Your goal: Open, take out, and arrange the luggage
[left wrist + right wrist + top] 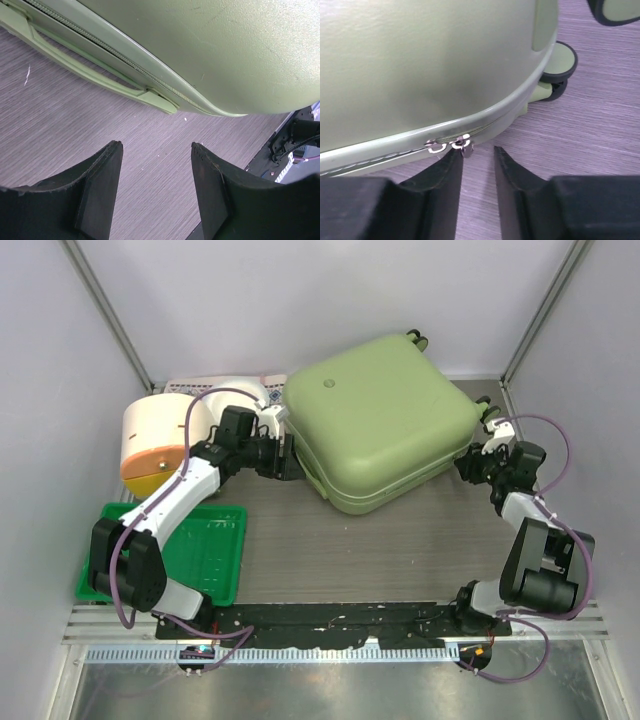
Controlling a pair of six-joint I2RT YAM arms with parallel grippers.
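Note:
The luggage, a pale green hard-shell suitcase, lies flat and zipped shut at the back of the table. Its dark wheels point to the far right. My left gripper is at its left side, open with only bare tabletop between the fingers. The side handle and the shell are just ahead of it. My right gripper is at the right corner, its jaws narrowly apart. Two silver zipper pulls hang at the tip of its left finger, not clamped. One wheel stands beyond.
A cream-and-orange round container lies at the left, beside the left arm. A flat bright green tray sits in front of it. A white patterned item is behind. A black mat runs along the near edge.

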